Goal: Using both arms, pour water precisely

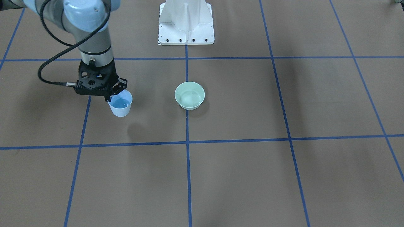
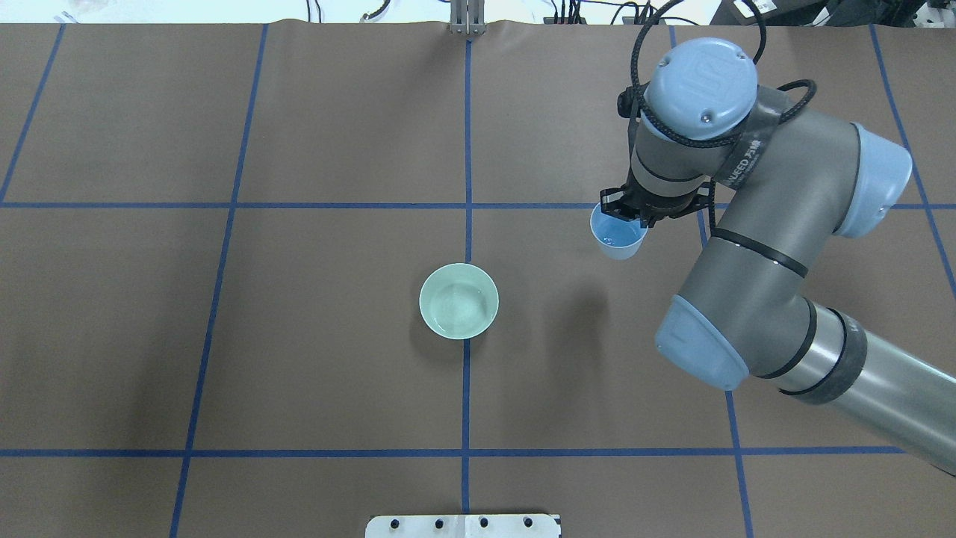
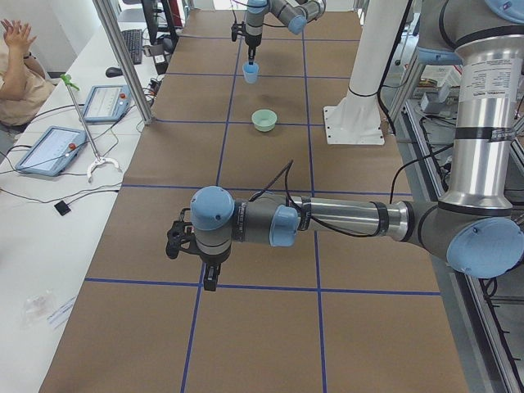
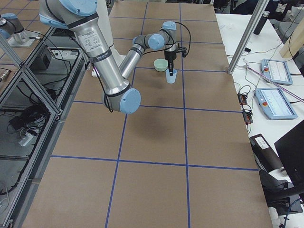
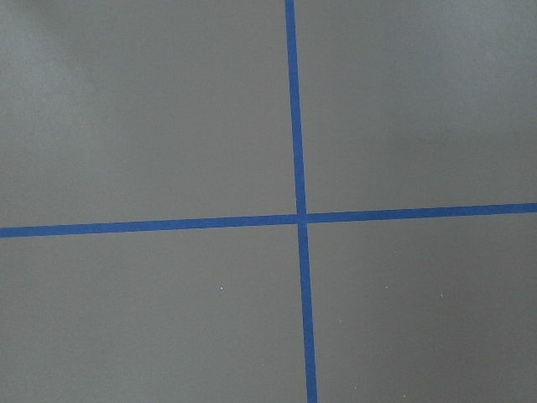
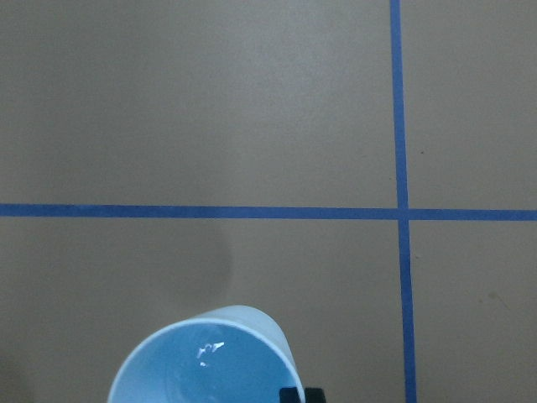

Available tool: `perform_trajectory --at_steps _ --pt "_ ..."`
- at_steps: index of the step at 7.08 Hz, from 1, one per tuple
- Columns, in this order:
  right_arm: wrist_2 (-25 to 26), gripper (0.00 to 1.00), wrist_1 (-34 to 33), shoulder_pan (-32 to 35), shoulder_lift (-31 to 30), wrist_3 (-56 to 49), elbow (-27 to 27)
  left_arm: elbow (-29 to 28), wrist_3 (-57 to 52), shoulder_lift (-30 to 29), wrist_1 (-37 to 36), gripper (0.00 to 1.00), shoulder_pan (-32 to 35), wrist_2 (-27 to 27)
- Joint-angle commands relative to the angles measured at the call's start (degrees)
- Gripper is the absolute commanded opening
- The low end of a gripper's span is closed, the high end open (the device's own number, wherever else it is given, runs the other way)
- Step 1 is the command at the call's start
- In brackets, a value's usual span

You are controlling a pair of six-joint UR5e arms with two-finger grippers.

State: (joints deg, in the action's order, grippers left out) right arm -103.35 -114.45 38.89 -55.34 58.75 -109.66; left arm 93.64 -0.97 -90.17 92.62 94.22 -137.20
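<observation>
A pale blue cup (image 1: 120, 105) hangs above the brown table, its shadow apart from it. My right gripper (image 1: 115, 91) is shut on the cup's rim, also in the overhead view (image 2: 624, 213). The right wrist view shows the cup (image 6: 205, 361) from above with a faint glint of water (image 6: 210, 348) inside. A pale green bowl (image 1: 189, 95) stands on the table's middle line, also in the overhead view (image 2: 458, 300), apart from the cup. My left gripper (image 3: 211, 274) shows only in the exterior left view, low over the table far from both; I cannot tell whether it is open.
The white pedestal (image 1: 186, 22) stands at the robot's side of the table. Blue tape lines (image 5: 295, 217) cross the brown mat. A person and tablets (image 3: 49, 147) are beside the table's far edge, with metal posts (image 4: 247, 38) along it.
</observation>
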Motion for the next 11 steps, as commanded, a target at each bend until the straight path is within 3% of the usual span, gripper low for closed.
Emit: perform_trajectory --at_steps 1,3,6,8,11 --pt "4.2 0.00 -7.2 -4.7 5.0 4.8 0.4 -0.1 0.0 0.0 -0.2 1.00 0.0 0.0" --pt "6.8 0.00 -15.0 -7.5 10.0 5.3 1.7 -0.3 0.0 0.1 -0.3 1.00 0.0 0.0" --pt "9.0 0.00 -17.7 -10.1 16.4 8.8 9.9 -0.3 0.0 0.2 -0.4 1.00 0.0 0.0" --pt "9.7 0.00 -23.4 -12.0 20.0 9.7 10.6 -0.7 0.0 0.2 -0.4 1.00 0.0 0.0" --pt "9.7 0.00 -24.7 -13.1 27.7 12.0 21.5 -1.6 -0.1 0.1 -0.2 1.00 0.0 0.0"
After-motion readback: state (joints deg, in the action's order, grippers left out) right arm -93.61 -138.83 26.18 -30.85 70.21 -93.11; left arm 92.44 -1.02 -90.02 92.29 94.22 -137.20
